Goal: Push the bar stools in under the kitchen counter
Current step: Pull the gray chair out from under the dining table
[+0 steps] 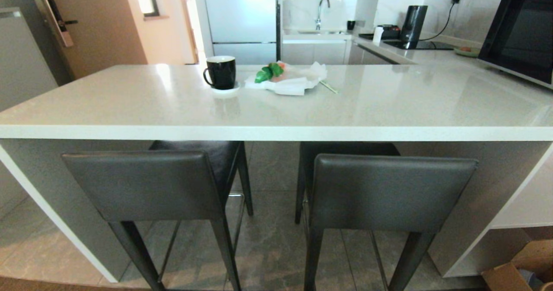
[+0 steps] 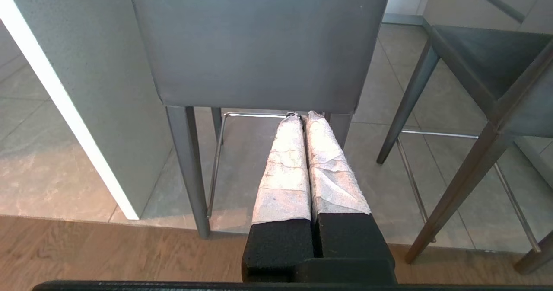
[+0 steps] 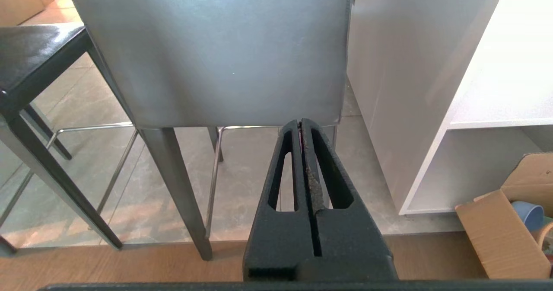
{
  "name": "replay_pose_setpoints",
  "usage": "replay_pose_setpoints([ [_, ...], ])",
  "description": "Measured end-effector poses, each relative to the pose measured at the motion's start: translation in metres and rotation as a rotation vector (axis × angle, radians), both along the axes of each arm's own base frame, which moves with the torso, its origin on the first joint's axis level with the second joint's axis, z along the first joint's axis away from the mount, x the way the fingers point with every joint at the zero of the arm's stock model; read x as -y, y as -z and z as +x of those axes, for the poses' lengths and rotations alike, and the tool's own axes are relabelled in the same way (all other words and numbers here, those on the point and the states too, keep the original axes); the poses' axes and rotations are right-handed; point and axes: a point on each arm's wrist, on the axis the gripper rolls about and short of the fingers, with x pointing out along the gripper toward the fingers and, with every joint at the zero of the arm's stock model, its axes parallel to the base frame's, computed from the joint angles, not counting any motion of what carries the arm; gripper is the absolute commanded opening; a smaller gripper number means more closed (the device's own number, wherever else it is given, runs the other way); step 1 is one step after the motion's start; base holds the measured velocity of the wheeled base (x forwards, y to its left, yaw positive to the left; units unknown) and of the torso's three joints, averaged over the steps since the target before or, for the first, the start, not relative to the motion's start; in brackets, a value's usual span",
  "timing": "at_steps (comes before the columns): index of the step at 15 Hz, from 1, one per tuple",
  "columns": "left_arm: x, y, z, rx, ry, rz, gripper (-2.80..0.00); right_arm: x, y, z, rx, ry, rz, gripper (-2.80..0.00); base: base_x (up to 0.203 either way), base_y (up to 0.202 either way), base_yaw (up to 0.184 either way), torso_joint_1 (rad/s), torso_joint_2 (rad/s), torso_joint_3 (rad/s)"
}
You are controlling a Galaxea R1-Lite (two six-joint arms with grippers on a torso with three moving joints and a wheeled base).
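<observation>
head view: two bar stools, left stool and right stool, stand side by side at the bench, seats partly under its front edge, backrests short of it; judged part done, both want pushing further. open floor between the legs

left wrist view: left gripper jaws closed on nothing, just behind the left backrest's lower edge; side panel close beside

right wrist view: right gripper jaws closed, empty, behind the right backrest; cardboard box off to the side
</observation>
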Motion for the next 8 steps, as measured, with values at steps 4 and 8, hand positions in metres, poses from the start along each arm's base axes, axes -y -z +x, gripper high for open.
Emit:
replay_pose_setpoints([
  [4,0.0,0.0,0.0,0.0,-0.002,0.0,-2.8,0.0,0.0,0.0,0.0,0.0,0.0,-2.8,0.0,0.0,0.0,0.0,0.0,0.0],
  [8,0.0001,-0.0002,0.0,0.001,-0.003,0.0,-2.8,0.0,0.0001,0.0,-0.001,0.0,0.001,-2.8,0.001,-0.157,0.001,0.003,0.0,0.002],
])
